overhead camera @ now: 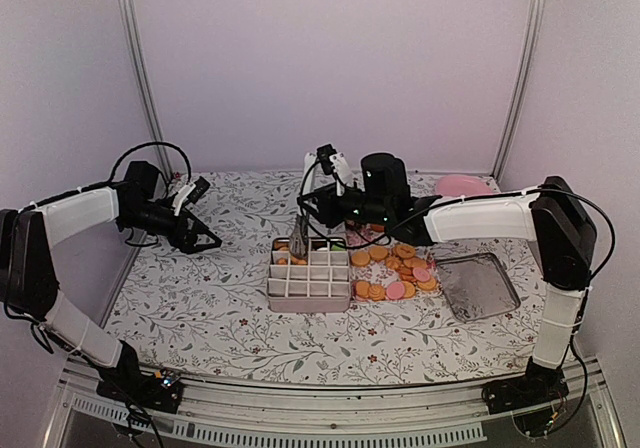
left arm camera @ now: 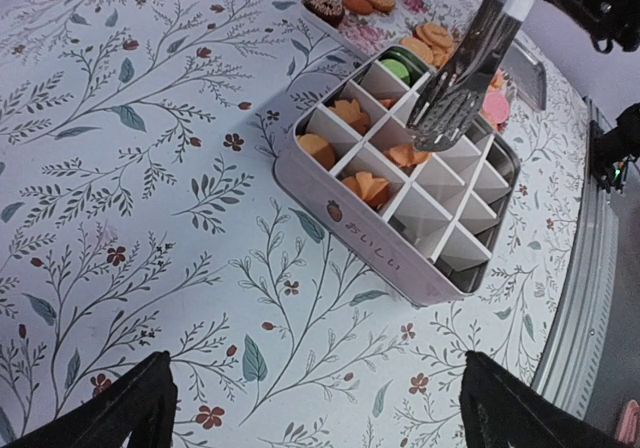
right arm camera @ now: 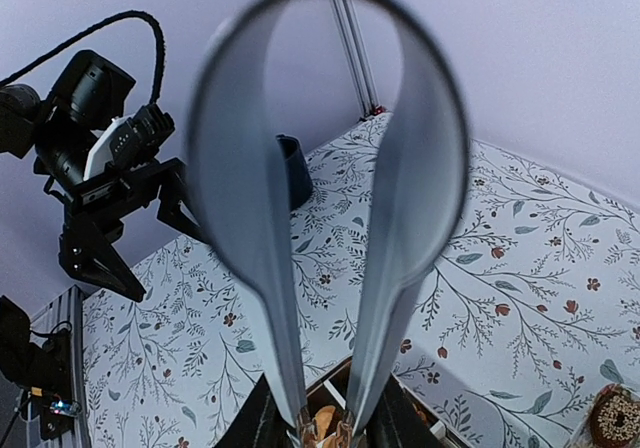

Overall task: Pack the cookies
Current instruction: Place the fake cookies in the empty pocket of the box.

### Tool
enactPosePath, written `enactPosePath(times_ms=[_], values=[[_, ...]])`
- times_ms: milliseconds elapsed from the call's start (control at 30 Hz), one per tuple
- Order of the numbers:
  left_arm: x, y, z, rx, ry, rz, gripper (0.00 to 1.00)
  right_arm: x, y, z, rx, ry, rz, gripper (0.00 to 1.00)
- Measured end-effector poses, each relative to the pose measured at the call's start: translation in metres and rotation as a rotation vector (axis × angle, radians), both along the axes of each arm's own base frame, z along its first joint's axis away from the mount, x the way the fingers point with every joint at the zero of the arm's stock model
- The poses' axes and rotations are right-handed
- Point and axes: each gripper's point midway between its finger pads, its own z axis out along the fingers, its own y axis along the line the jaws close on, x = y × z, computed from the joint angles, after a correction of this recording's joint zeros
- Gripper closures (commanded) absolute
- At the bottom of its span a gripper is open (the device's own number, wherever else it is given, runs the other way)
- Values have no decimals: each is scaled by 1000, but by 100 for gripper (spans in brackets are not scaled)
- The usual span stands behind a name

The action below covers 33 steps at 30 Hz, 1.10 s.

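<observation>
— Where are the small round orange cookies (overhead camera: 395, 270)?
— Right of centre on the flowery white table (overhead camera: 200, 308); pale purple walls (overhead camera: 330, 58) behind. Left claw (left arm camera: 315, 388) apart; right claw (overhead camera: 312, 213) clamped on silver metal tongs (left arm camera: 460, 68).

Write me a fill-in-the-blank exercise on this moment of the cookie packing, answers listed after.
The right claw grips grey metal ___ over the pink divided tin.
The left claw is ___, holding nothing.
In the top view, the loose orange round cookies lie to the tin's ___.
The one non-orange cookie in the tin is ___.
Missing: tongs; open; right; green.
</observation>
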Motion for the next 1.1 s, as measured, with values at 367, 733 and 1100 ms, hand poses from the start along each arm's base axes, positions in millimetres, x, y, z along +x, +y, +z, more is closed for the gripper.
enactPosePath(times_ms=[367,733,1100], values=[[0,0,0,0,2,0,1,4,-9,6,-14,-32,-36,68],[-1,-1,0,-4,4,-2,1,-2,-91,42,3,-87,-165,68],[0,-3,-1,-19,17,-8,1,-7,-38,28,-3,-64,-49,79]])
